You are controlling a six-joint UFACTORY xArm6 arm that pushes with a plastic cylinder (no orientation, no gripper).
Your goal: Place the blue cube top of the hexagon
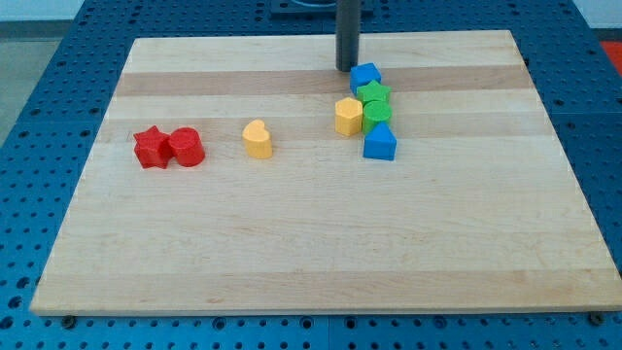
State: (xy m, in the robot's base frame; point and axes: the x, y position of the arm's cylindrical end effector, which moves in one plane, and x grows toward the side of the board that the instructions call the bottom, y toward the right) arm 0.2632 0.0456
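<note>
Here my tip (347, 67) rests on the surface (292, 243) near the view's top, just to the view's left of the blue cube (365, 75) and close enough that I cannot tell whether they touch. There is no pincer on this arm (only the straight dark rod), so nothing is apart, together or clamped.

The blue cube sits at the top end of a tight cluster, apparently touching the green star (373, 93) just below it. Below that comes a green round block (376, 114), then a blue block with a peaked top (380, 143). The yellow hexagon (348, 116) stands at the cluster's left, against the green round block. So the cube is up and to the right of the hexagon, not squarely above it. My tip's place on the cube's left seems ill-suited for sending it leftward; I judge it would need to come round to the cube's right side.

Well apart, a yellow heart (257, 138) stands alone, and further left a red star (151, 147) touches a red cylinder (186, 146).

The blocks look like smooth, matte moulded plastic with crisp edges. The surface is pale wood with long grain bands, lying on a blue perforated base (39, 117).
</note>
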